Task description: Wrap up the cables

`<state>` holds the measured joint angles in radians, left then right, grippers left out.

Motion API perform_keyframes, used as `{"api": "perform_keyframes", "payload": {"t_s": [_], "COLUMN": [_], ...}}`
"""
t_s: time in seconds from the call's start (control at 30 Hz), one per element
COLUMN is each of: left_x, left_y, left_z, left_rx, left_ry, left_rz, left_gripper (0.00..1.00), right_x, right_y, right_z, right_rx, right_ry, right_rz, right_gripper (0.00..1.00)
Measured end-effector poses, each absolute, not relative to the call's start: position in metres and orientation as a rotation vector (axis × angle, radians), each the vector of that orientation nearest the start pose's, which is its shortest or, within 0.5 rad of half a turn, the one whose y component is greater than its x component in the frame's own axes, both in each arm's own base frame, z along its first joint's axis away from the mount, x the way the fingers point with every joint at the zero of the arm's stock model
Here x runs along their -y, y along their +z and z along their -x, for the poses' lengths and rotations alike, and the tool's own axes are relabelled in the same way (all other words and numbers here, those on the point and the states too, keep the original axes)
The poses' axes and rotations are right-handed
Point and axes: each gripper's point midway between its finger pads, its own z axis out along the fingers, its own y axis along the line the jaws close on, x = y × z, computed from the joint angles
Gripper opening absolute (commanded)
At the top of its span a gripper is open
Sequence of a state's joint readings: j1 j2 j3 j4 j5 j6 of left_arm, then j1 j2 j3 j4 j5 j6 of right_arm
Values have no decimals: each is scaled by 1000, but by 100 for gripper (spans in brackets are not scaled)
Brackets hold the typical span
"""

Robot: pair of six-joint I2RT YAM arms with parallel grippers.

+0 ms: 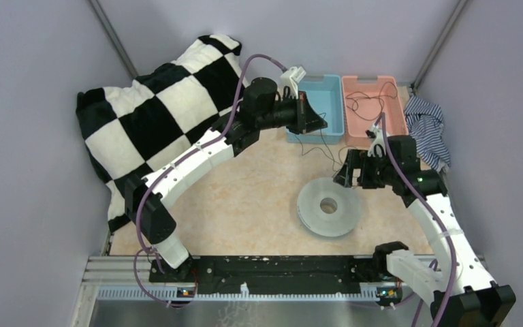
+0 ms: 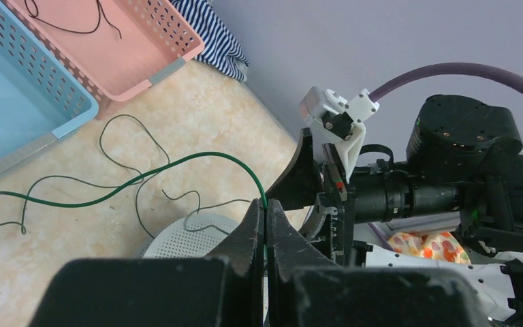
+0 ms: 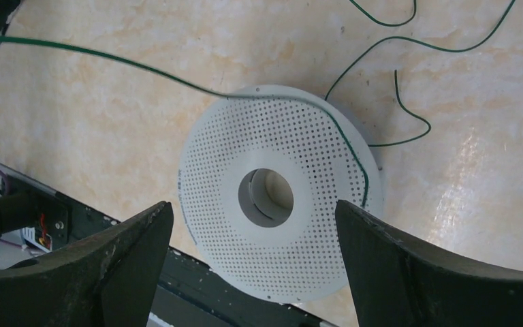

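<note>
A pale grey perforated spool (image 1: 329,206) lies flat on the table. A thin dark green cable (image 2: 197,157) runs in loose loops over the table, and one stretch crosses the spool's top (image 3: 299,143) along its rim. My left gripper (image 1: 313,117) hangs by the blue bin, shut on this cable, which is pinched between its fingertips (image 2: 265,212). My right gripper (image 1: 349,175) hovers over the spool's far right edge. It is open, with nothing between its fingers (image 3: 253,204); the spool's hub hole shows below the gap. More of the cable (image 3: 109,58) stretches left.
A blue bin (image 1: 320,102) and a pink bin (image 1: 374,105) stand at the back; another thin cable (image 1: 364,102) lies in the pink one. A checkered pillow (image 1: 156,116) fills the left, a striped cloth (image 1: 425,122) the right. A black rail (image 1: 272,269) lines the near edge.
</note>
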<state>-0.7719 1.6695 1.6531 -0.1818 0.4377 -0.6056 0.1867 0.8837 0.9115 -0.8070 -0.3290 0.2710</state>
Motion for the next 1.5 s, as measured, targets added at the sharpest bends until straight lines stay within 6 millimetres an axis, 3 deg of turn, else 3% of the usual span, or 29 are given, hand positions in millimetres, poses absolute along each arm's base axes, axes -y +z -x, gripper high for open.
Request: {"api": "perform_keyframes", "payload": {"t_s": [0.33, 0.5, 0.7, 0.8, 0.87, 0.93, 1.17, 1.2, 1.27, 1.33, 1.5], "left_x": [420, 420, 421, 421, 421, 420, 418, 419, 420, 423, 439], "left_y": [356, 356, 362, 361, 360, 360, 362, 362, 357, 345, 295], "left_z": [-291, -288, -286, -285, -284, -284, -294, -301, -320, -337, -374], "left_rx": [-1913, -1926, -1913, -1916, -1922, -1926, -1922, -1919, -1911, -1920, -2044], "left_ry": [-1360, -1374, -1386, -1391, -1391, -1391, -1369, -1360, -1330, -1284, -1202], "left_rz": [-513, -511, -521, -527, -529, -529, -533, -534, -531, -534, -540], "left_gripper": [0, 0, 0, 0, 0, 0, 0, 8, 55, 79, 94], "right_x": [-119, -137, -144, -145, -147, -149, -158, -159, -162, -166, -177], "right_y": [194, 200, 184, 176, 174, 173, 181, 184, 190, 200, 227], "right_z": [-244, -253, -271, -276, -279, -282, -279, -276, -268, -256, -228], "right_rx": [-2304, -2236, -2219, -2218, -2209, -2203, -2180, -2175, -2167, -2151, -2119], "right_ry": [619, 594, 558, 556, 566, 576, 651, 669, 707, 766, 932], "right_rz": [133, 217, 220, 210, 201, 199, 185, 187, 194, 203, 203], "right_gripper": [84, 77, 59, 45, 28, 3, 0, 0, 0, 0, 0]}}
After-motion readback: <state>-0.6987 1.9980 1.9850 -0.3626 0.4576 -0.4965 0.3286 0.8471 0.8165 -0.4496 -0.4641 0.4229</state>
